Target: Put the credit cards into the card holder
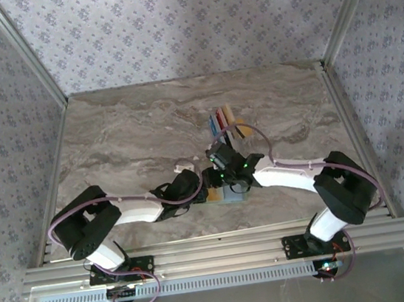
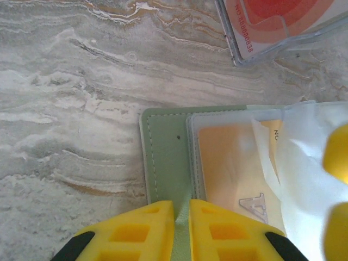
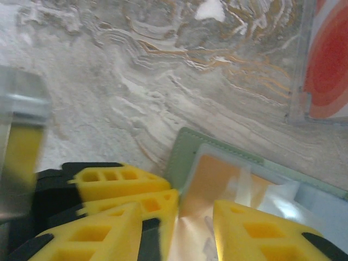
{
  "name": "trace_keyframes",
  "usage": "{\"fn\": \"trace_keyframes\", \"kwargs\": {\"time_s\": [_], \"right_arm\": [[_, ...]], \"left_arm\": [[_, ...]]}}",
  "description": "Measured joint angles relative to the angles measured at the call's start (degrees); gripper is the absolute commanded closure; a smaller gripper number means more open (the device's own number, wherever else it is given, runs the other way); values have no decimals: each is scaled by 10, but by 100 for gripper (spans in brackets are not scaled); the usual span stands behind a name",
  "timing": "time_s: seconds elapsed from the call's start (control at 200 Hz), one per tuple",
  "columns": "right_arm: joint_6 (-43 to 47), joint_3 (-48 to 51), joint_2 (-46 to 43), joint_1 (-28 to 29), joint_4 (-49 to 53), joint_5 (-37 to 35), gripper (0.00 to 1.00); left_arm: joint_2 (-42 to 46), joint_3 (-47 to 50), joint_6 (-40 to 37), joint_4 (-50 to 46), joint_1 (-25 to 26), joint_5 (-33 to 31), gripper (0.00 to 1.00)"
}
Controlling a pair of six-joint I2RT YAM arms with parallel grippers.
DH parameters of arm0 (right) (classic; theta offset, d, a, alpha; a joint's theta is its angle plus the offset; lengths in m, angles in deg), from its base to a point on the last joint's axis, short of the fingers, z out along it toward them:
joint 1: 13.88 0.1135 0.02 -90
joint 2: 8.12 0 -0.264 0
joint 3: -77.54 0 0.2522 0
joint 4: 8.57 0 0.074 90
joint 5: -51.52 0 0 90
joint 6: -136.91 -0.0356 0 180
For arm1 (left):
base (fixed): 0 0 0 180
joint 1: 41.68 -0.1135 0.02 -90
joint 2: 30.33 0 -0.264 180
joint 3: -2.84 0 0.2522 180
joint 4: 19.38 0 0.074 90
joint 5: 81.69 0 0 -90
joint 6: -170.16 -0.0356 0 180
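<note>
The pale green card holder [image 2: 163, 157] lies flat on the marble table, and a tan card [image 2: 228, 163] sits in its clear pocket. My left gripper [image 2: 182, 217] is shut on the holder's near green edge. My right gripper [image 3: 179, 217] is open, its fingers [image 3: 261, 228] straddling the clear pocket over the tan card [image 3: 217, 174]. From above, both grippers [image 1: 205, 189] [image 1: 228, 181] meet over the holder [image 1: 235, 196] at the table's middle front. More credit cards [image 1: 223, 121] in blue, red and yellow stand bunched behind them. A white-and-red card [image 2: 272, 22] lies close beyond the holder.
The marble table [image 1: 125, 131] stretches wide to the left and back. Patterned walls and metal posts close in three sides. A blurred grey and yellow shape [image 3: 19, 141] stands at the left edge of the right wrist view.
</note>
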Motion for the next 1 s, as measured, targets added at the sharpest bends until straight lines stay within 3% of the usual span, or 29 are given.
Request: {"fn": "trace_keyframes", "kwargs": {"time_s": [0.17, 0.385, 0.635, 0.999], "right_arm": [[17, 19, -50, 5, 17, -7, 46], [-2, 61, -159, 7, 81, -100, 45], [-23, 92, -118, 4, 128, -153, 48], [-38, 113, -91, 4, 109, -139, 49]], "left_arm": [[-6, 1, 0, 14, 0, 2, 82], [-16, 1, 0, 37, 0, 11, 82], [-17, 1, 0, 37, 0, 11, 83], [-17, 1, 0, 37, 0, 11, 83]]}}
